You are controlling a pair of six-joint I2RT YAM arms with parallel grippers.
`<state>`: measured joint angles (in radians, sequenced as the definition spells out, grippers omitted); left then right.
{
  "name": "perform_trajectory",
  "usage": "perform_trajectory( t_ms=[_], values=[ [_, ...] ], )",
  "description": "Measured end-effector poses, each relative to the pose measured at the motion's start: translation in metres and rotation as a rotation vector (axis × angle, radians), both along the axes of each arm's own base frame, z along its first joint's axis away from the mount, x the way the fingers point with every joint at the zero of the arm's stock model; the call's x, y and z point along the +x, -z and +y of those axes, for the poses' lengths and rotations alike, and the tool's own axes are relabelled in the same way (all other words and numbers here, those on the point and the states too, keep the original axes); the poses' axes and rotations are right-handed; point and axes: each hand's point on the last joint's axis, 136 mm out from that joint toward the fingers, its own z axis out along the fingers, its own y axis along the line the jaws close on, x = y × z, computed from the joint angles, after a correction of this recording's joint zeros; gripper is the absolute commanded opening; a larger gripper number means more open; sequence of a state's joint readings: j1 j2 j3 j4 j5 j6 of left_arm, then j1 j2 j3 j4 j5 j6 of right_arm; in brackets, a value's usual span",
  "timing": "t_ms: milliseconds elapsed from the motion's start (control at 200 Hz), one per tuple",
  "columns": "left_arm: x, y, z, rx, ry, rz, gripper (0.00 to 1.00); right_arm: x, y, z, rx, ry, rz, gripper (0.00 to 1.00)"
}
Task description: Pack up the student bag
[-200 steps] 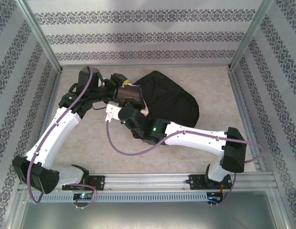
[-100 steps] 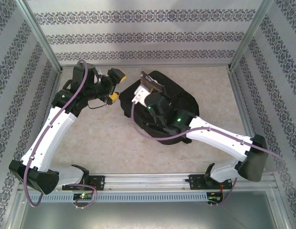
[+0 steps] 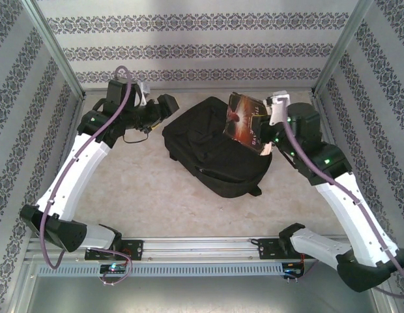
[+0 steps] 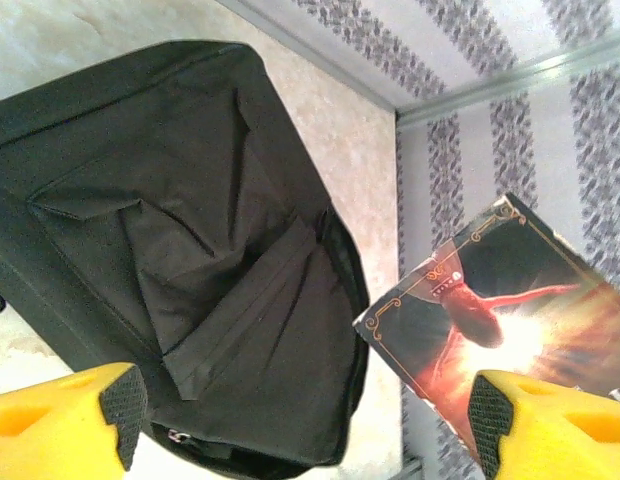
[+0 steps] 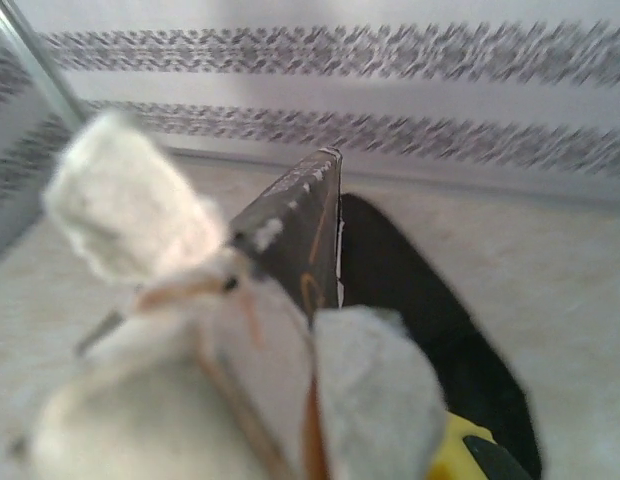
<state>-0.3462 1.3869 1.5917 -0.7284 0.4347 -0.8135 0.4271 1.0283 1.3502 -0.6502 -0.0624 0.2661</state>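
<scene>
- Your right arm [image 3: 345, 195] has swung out from the middle to the right edge of the top view, forearm rising to the upper left.
- Its right gripper [image 3: 262, 138] is clamped on a book [image 3: 243, 119], held tilted above the right end of the student bag [image 3: 212, 153].
- Your left arm [image 3: 78, 169] reaches up the left side, wrist turned toward centre; the left gripper [image 4: 308, 405] stands wide apart, holding nothing.
- You have the bag lying flat on the table [image 3: 143, 195], mid-frame, between both grippers.
</scene>
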Motion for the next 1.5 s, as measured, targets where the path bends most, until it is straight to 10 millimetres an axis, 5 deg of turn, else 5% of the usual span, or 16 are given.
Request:
perform_trajectory(
  t_ms=[180, 360, 665, 929, 1104, 1169, 1334, 1499],
  values=[
    [0.002, 0.022, -0.022, -0.002, 0.153, -0.043, 0.83, -0.019, 0.018, 0.028, 0.308, -0.157, 0.213, 0.00],
    [-0.003, 0.041, -0.047, -0.109, 0.293, -0.073, 0.85, -0.027, 0.015, 0.050, 0.549, -0.268, 0.340, 0.00],
    [-0.007, 0.029, -0.074, -0.390, 0.407, -0.152, 0.78, -0.020, 0.002, 0.055, 0.795, -0.317, 0.417, 0.00],
    [-0.012, -0.010, -0.079, -0.584, 0.439, -0.196, 0.36, -0.012, 0.005, 0.051, 0.858, -0.294, 0.433, 0.00],
    [-0.008, -0.012, -0.081, -0.654, 0.430, -0.162, 0.08, -0.012, 0.003, 0.046, 0.866, -0.278, 0.415, 0.00],
    [-0.009, -0.013, -0.081, -0.662, 0.432, -0.155, 0.00, -0.013, 0.005, 0.045, 0.869, -0.274, 0.418, 0.19],
    [-0.010, -0.008, -0.080, -0.633, 0.426, -0.151, 0.00, -0.013, 0.011, 0.045, 0.880, -0.260, 0.446, 0.52],
    [-0.013, -0.001, -0.078, -0.582, 0.410, -0.142, 0.00, -0.018, 0.021, 0.045, 0.874, -0.244, 0.487, 0.64]
  ],
)
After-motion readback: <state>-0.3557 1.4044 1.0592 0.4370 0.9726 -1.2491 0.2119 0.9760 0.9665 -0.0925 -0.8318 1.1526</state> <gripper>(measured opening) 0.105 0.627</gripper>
